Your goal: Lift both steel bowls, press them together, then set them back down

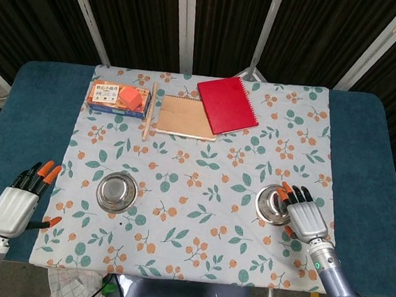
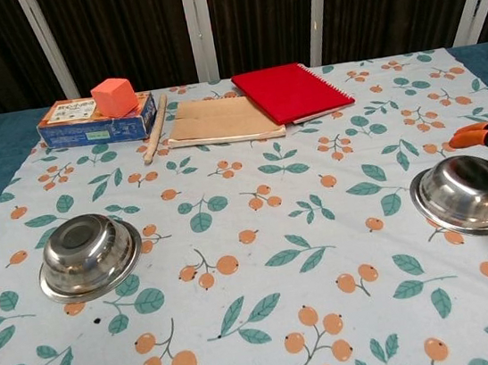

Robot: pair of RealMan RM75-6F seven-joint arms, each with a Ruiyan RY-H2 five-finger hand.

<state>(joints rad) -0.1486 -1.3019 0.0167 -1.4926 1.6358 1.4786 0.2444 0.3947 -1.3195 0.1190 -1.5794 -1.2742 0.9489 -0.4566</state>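
Starting at the left, the left robot hand (image 1: 16, 205) is seen in the head view only, held over the blue edge of the bench (image 1: 20, 103), just off the floral cloth (image 1: 199, 212). Its back is turned upward, the fingers are spread and extended forward, the thumb is stuck out toward the cloth, and nothing is held. The left steel bowl (image 1: 117, 191) is found upside down on the cloth, apart from that hand, toward the centre.

At the far side of the cloth, a printed box (image 1: 118, 99) with an orange cube (image 1: 131, 98) on top, a wooden stick (image 1: 149, 110), a tan notebook (image 1: 185, 116) and a red notebook (image 1: 227, 104) overlapping it are noted.

The right steel bowl (image 1: 271, 203) is found upside down near the right edge of the cloth. The right robot hand (image 1: 305, 216) is placed against its outer side, back upward, with the fingers reaching along the rim. The bowl is not lifted. In the chest view only orange fingertips (image 2: 472, 135) are shown at the frame edge behind the bowl. The bowl is not gripped.
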